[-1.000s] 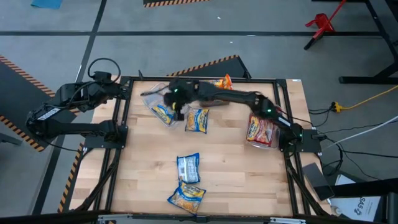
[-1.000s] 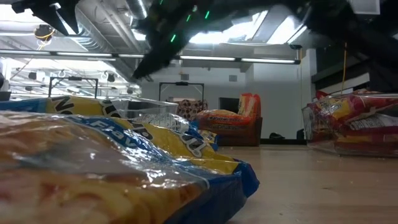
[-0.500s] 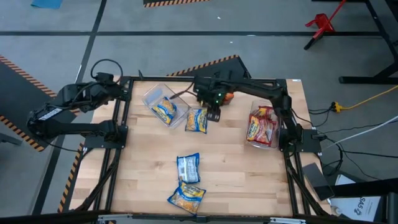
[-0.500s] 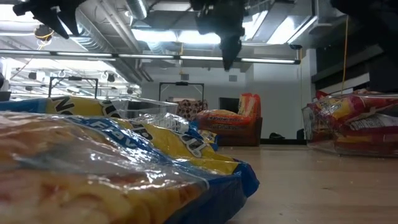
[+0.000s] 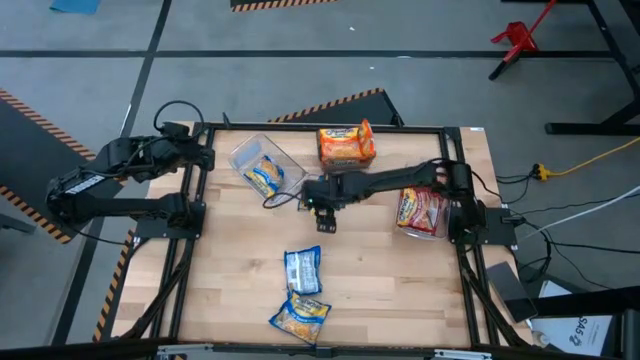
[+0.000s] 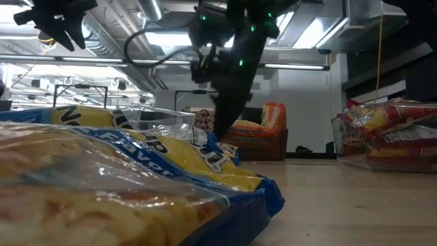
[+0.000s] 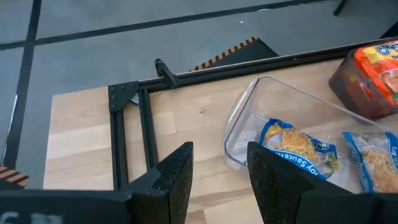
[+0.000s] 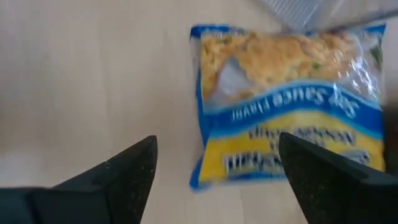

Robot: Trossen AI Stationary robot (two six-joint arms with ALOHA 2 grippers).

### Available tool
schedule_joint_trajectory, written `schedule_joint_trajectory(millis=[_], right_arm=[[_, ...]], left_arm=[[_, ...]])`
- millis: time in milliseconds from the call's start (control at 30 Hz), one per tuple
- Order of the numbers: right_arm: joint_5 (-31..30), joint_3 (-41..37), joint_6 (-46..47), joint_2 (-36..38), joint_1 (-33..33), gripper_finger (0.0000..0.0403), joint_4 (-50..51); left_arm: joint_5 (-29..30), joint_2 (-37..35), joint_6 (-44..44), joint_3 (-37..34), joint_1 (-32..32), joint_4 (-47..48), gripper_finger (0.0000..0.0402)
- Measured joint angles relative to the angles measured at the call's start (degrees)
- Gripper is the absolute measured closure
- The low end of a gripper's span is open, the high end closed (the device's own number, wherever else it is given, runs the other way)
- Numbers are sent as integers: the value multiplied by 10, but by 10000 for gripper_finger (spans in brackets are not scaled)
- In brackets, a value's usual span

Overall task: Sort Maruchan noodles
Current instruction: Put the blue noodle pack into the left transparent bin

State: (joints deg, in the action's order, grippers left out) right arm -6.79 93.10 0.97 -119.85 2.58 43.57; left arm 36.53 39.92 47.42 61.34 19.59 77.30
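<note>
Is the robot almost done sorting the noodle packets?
Not yet. Already binned: a blue-and-yellow packet in the clear bin, red packets in the right-side bin, orange ones in the back bin. In hand: nothing; the right gripper hangs open over a loose blue-and-yellow packet beside the clear bin. Left: that one and two more loose packets near the front. The left gripper waits open, empty, at the table's left edge.

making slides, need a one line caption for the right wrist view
Right claw, open, hovers over a blue-and-yellow noodle packet lying flat on the wooden table.
</note>
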Motion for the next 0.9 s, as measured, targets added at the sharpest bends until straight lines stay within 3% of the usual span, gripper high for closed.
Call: schedule_joint_trajectory(millis=[167,433,567,800,900], right_arm=[[-41,-69,21,-4,1,90,-121],[-93,-93,15,-26,11,112,-144],[-122,-93,25,-29,0,180,-140],[-109,-58,39,-26,-12,369,-79],[-77,-23,40,-22,-15,389,-28]], left_arm=[[0,-3,0,0,0,0,256],[0,-2,0,0,0,0,256],[-2,-3,3,0,0,0,256],[-5,-2,4,0,0,-2,256],[-11,-3,4,0,0,-2,256]])
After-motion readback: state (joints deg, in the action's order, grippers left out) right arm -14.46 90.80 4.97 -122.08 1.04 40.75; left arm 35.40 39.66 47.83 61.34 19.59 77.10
